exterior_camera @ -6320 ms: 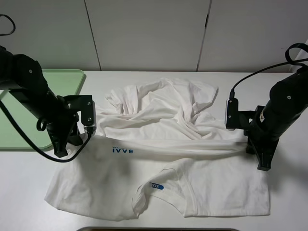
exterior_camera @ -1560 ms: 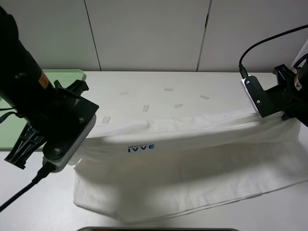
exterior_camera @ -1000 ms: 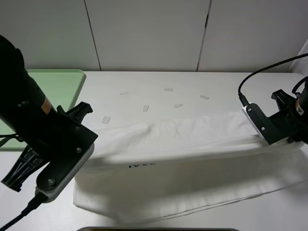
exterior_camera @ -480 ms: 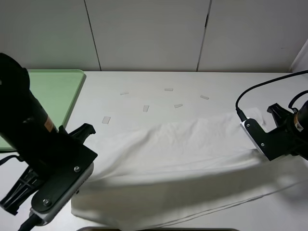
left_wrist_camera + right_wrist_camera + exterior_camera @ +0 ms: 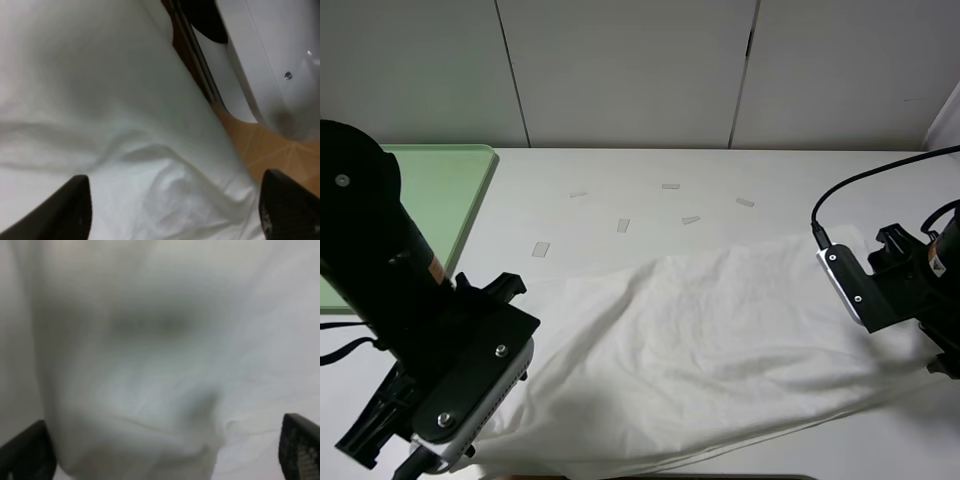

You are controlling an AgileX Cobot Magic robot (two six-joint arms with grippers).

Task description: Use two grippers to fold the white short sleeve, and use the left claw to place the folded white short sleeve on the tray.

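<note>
The white short sleeve [image 5: 720,320] lies flat on the table as a long folded band, from front left to the right side. My left gripper [image 5: 498,372] hangs over its front left end. In the left wrist view the left gripper [image 5: 175,215] is open, its dark fingertips [image 5: 75,210] far apart, with white short sleeve cloth [image 5: 115,125] under them. My right gripper [image 5: 880,295] is at the shirt's right end. The right wrist view shows the right gripper [image 5: 162,452] open above the cloth [image 5: 150,365]. The pale green tray [image 5: 445,190] sits at the back left.
Several small pale tape strips [image 5: 623,225] lie on the table behind the shirt. The left wrist view shows the table's front edge [image 5: 220,150] and the floor [image 5: 270,150] beyond it, close to the left gripper. A black cable [image 5: 860,190] loops over the right arm.
Both grippers have opened and let go of the shirt's lifted edge. The upper layer has dropped onto the lower one. Both arms have come higher and nearer the front.
</note>
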